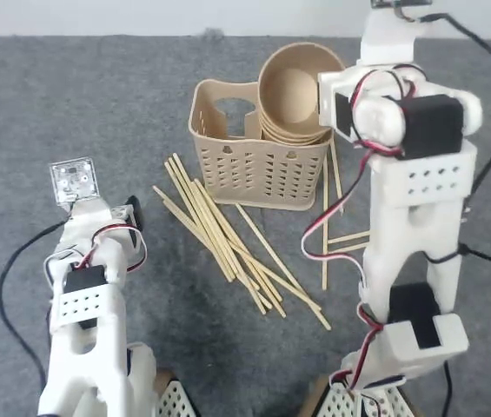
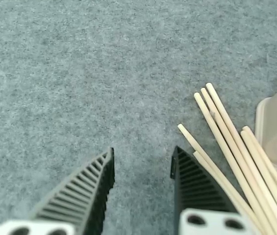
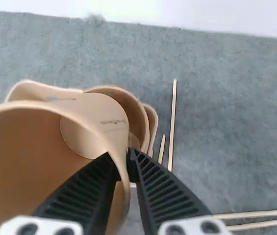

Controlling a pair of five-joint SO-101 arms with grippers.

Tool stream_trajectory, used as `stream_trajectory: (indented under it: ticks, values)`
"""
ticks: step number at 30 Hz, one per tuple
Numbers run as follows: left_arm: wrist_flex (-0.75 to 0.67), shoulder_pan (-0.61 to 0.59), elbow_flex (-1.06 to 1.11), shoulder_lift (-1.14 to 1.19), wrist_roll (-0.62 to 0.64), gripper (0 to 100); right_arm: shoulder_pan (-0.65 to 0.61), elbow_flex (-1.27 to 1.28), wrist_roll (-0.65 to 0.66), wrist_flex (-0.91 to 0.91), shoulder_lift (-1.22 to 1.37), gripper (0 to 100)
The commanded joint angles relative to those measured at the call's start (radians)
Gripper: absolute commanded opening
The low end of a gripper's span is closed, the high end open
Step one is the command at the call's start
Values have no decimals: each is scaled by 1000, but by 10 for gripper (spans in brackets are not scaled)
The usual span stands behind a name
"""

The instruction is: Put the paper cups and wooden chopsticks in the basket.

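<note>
Right gripper [image 3: 122, 156] pinches the paper cup [image 3: 30, 156] rim, frame centre: light, crushable, so I squeeze gently; left gripper [image 2: 143, 152] gapes empty. Chopsticks [image 2: 226, 142] look stiff, slippery; I'd grab mid-length.

Overhead camera looks down; close wrist cameras share its chopsticks [image 1: 219, 236] and, seemingly, basket [image 1: 254, 169].

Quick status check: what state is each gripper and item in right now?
Basket, upright.
Chopsticks, loose on carpet, outside basket.
Top cup, tilted, held above stacked cups in basket.
Right gripper, shut on top cup's rim.
Left gripper, open, over carpet beside chopsticks.
</note>
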Motion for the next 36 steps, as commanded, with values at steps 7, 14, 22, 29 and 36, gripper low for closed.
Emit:
stream_trajectory:
  ticks: [7,14,22,29,36]
  values:
    - [-21,2,-7,-21,8,181,18,-23,-11,33,-81,260]
    - [-21,2,-7,-21,8,181,76,32,-8,39,-372,259]
    - [-21,2,-7,-21,8,181,239,626,-9,-24,-634,151]
    - [-21,2,-5,-21,8,181,272,1211,-5,-424,-693,57]
    - [-20,0,-5,-21,8,181,263,1583,-14,-852,-690,135]
